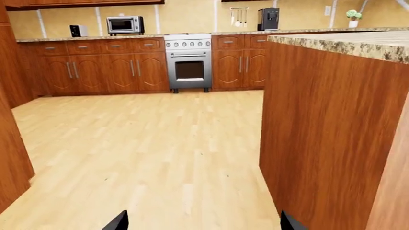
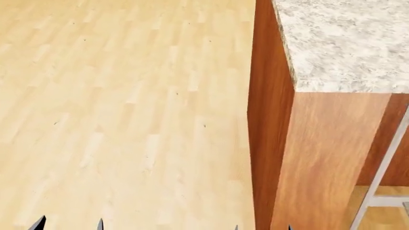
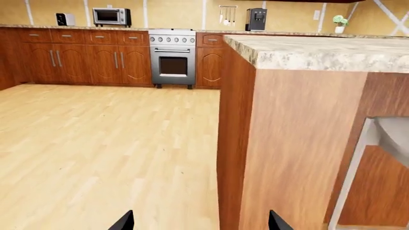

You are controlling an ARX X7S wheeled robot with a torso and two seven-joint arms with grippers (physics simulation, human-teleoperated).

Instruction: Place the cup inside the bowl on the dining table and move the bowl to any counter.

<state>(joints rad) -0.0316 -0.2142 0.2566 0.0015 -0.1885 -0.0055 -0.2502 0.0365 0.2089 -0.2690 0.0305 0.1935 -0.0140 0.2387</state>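
At the near corner of the dining table (image 2: 338,43), your head camera looks down on its pale speckled granite top and reddish-brown wooden base, with light wood floor (image 2: 128,96) filling the rest of the view. Neither the cup nor the bowl shows in any of your three views, so you cannot tell from here where they sit; the part of the table top that you see carries nothing.

Your left claw (image 1: 203,224) shows only as two dark fingertips set wide apart at the edge of its wrist view, so it is spread and holds nothing. Your right claw (image 3: 199,223) looks the same: two dark tips well apart, nothing between them but floor and the table's base.

Across the room, both wrist cameras show the counter (image 1: 96,37) along the yellow tiled wall. On it stand a toaster oven (image 1: 125,24), a small white toaster (image 1: 78,30), a black coffee machine (image 1: 268,19) and a small potted plant (image 1: 353,18). A steel oven (image 1: 188,61) sits among the wooden cabinets (image 1: 102,67). A grey metal frame (image 3: 357,163) stands just beside the table's base.
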